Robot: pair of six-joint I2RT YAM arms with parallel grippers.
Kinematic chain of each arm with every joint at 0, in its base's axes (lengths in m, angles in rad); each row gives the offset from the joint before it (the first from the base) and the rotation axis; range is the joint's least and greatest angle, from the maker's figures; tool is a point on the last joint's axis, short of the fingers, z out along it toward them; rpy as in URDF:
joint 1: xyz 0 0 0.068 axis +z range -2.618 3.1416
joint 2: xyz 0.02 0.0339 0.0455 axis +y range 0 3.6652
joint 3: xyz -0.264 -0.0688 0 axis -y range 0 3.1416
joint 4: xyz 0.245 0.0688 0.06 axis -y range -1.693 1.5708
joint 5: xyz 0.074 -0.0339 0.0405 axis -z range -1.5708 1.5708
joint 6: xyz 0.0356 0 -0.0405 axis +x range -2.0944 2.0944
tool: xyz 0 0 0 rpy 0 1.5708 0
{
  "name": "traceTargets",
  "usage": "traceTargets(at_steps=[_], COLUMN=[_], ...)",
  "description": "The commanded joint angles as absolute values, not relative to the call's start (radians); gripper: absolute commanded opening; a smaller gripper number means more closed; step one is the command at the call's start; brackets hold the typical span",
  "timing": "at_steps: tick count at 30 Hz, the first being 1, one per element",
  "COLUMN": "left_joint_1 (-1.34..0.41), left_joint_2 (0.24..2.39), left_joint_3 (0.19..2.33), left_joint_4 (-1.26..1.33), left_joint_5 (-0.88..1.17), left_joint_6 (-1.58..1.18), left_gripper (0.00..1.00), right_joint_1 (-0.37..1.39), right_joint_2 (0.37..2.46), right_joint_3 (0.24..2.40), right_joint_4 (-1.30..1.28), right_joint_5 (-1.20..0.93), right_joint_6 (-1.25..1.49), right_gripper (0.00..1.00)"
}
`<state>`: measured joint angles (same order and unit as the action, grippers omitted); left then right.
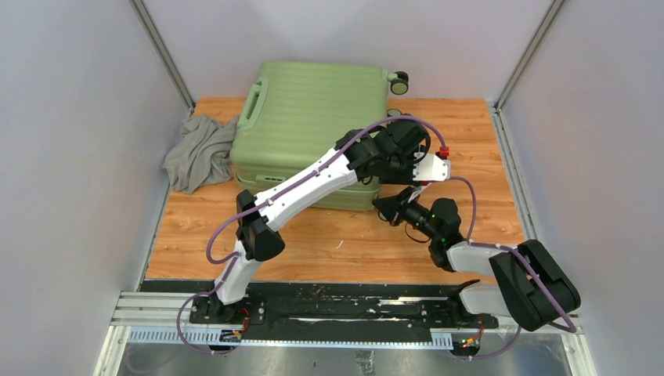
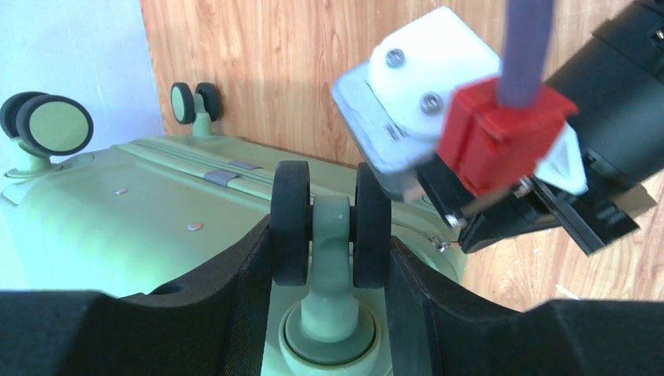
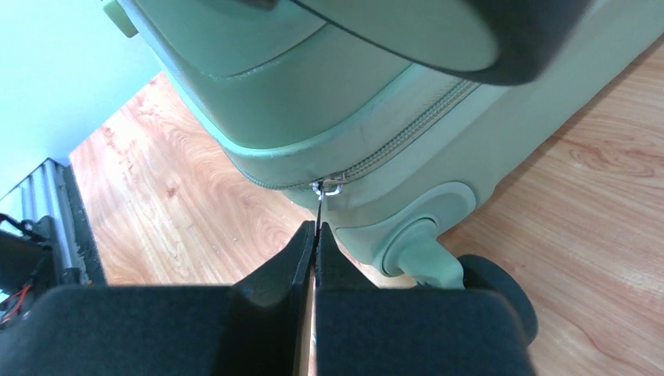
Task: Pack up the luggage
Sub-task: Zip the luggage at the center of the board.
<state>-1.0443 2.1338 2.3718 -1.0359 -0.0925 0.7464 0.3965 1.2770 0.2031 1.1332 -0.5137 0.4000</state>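
Luggage (image 1: 313, 117): closed, flat on bench (image 1: 329, 243) at the back, grey cloth (image 1: 200, 153) just beside it. Left gripper (image 2: 330, 244) clamped around a wheel (image 2: 291, 219); right gripper (image 3: 315, 235) pressed together, pinching the zipper pull (image 3: 329, 187)

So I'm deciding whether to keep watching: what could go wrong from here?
The right gripper pinches only the thin zipper pull at its fingertips; a tug may let it slip free. The left gripper braces the luggage by a wheel, which could swivel and let it shift. The grey cloth lies beside the luggage and could be left out.
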Motion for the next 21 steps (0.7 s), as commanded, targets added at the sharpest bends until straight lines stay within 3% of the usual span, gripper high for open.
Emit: traceTargets(at_steps=[1, 13, 21], left_joint_1=[-1.075, -1.074, -1.077], left_joint_2=[2.023, 2.074, 2.126], left_joint_3=[2.525, 2.508, 2.554], left_joint_4=[-0.719, -0.632, -0.608], left_joint_5=[-0.138, -0.094, -0.072], left_joint_6=[0.726, 0.608, 0.568], left_gripper=[0.00, 0.00, 0.00], right_joint_1=[0.505, 0.695, 0.734], right_joint_2=[1.231, 0.978, 1.023], right_joint_3=[0.192, 0.160, 0.151], right_joint_4=[1.128, 0.929, 0.958], right_joint_5=[-0.357, -0.063, -0.040], right_joint_6=[0.326, 0.212, 0.200], right_gripper=[0.00, 0.00, 0.00])
